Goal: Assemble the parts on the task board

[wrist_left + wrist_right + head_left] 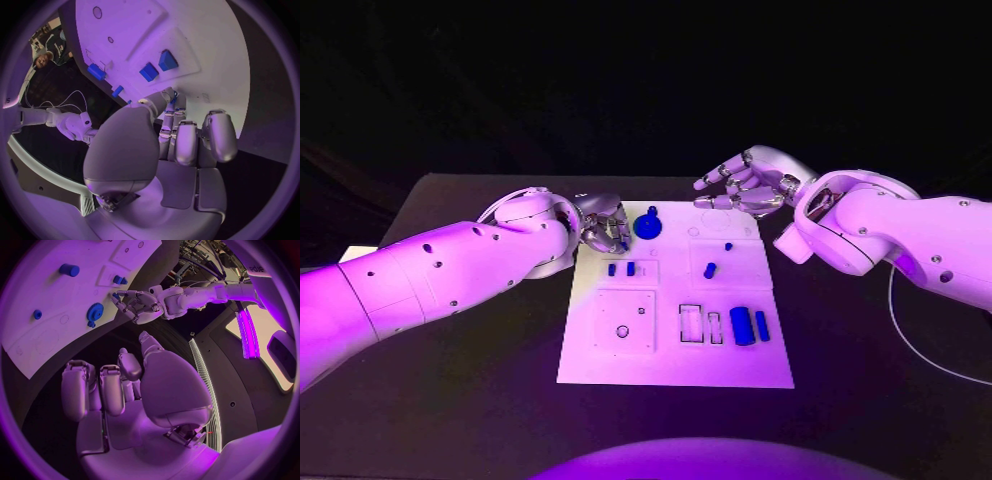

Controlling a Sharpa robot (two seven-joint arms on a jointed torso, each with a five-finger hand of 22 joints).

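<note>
white task board [733,370] flat in the middle of the black table [473,400], long side running away from the robot. left hand [604,224] at the board's far left corner, fingers curled in toward the edge, fingertips close to a round blue gear [648,226] lying flat on the far part of the board; cannot tell whether anything sits between those fingers or whether they touch the gear. in the left wrist view, fingers [187,142] bent down over the board's rim, a sliver of blue showing at the tips. right hand [750,186] hovering off the far right corner of the board, above the table, fingers apart and loosely bent, holding nothing. two small blue pegs [620,269] standing side by side in a raised block on the left half, just nearer than the gear. a short blue cylinder [711,269] standing on the right half, with a tiny blue pin [727,245] just beyond it. nearer the robot, on the right half, a blue bar [741,326] and a thinner blue bar [762,323] lying flat side by side, next to two rectangular slots [692,323]. a square recessed plate with a small hole [623,330] on the near left.
</note>
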